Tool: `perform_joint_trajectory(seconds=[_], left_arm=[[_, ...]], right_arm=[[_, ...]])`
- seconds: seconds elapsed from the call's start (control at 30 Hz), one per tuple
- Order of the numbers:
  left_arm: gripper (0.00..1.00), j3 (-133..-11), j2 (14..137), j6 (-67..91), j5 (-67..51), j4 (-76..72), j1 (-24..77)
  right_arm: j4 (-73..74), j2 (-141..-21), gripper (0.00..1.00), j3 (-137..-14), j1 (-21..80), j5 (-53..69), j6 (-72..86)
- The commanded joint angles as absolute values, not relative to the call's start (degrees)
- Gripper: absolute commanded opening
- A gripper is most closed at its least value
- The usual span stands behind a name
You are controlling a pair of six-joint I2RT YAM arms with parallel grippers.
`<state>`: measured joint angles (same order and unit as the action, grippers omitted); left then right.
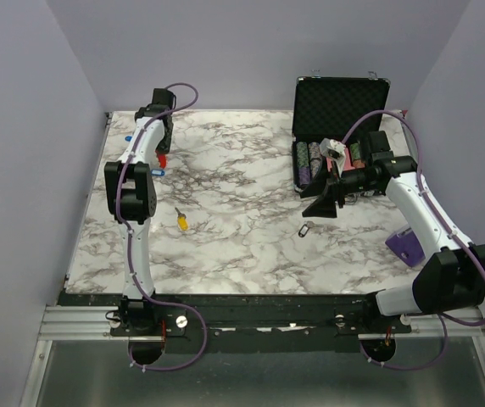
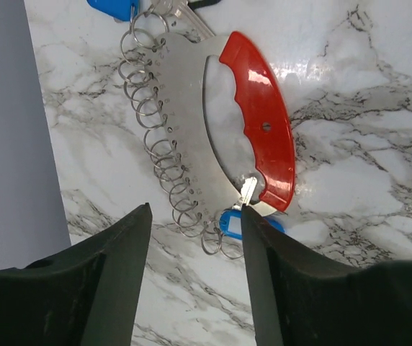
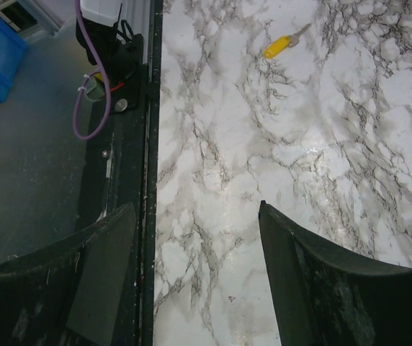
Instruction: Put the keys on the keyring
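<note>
The keyring (image 2: 260, 130) is a red curved clip on a silver plate lined with several wire rings (image 2: 164, 167). It lies flat at the far left of the table (image 1: 163, 159). A blue-headed key (image 2: 229, 222) lies at its lower end, near my left gripper's right finger, and another (image 2: 116, 7) lies at the top edge. My left gripper (image 2: 195, 213) hovers open just below the keyring (image 1: 160, 149). A yellow key (image 1: 181, 220) lies mid-left and also shows in the right wrist view (image 3: 279, 46). A silver key (image 1: 305, 229) lies mid-right. My right gripper (image 1: 323, 203) is open and empty (image 3: 197, 209).
An open black case (image 1: 340, 102) holding poker chips stands at the back right. A purple wedge block (image 1: 404, 246) lies by the right arm. The table's black near edge rail (image 3: 148, 144) shows in the right wrist view. Grey walls close in on the left and back.
</note>
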<state>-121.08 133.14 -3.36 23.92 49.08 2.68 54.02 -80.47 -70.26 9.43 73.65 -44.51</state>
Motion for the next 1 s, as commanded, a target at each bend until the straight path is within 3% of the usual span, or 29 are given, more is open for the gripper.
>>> perform_joint_trajectory(seconds=[0.0, 0.2, 0.23, 0.27, 0.3, 0.33, 0.63, 0.97], left_arm=[[0.55, -125.94, 136.49, -0.36, 22.59, 51.68, 2.46], [0.49, -126.65, 137.99, -0.26, 24.16, 52.91, 3.16], [0.38, -127.09, 138.08, -0.26, 25.21, 53.17, 3.34], [0.37, -127.52, 138.25, 1.30, 25.83, 53.70, 3.43], [0.39, -127.01, 138.08, 0.88, 25.40, 53.44, 3.43], [0.50, -126.65, 137.82, 0.27, 24.79, 52.83, 3.34], [0.60, -125.61, 134.58, -3.60, 22.68, 53.17, 2.81], [0.60, -90.57, 107.60, -4.04, 17.75, 38.07, 5.45]], right_arm=[[55.46, -81.21, 0.78, -71.89, 9.93, 75.59, -45.70], [55.72, -81.56, 0.78, -71.98, 9.93, 75.59, -45.79], [55.90, -81.65, 0.77, -71.98, 9.93, 75.59, -45.88], [56.16, -81.65, 0.78, -72.07, 9.93, 75.67, -46.14], [56.25, -81.65, 0.78, -72.16, 9.93, 75.67, -46.32], [56.42, -81.65, 0.78, -72.16, 9.93, 75.76, -46.49], [58.18, -81.65, 0.78, -72.68, 9.93, 76.03, -48.07], [58.36, -84.20, 0.78, -71.63, 11.34, 77.25, -50.18]])
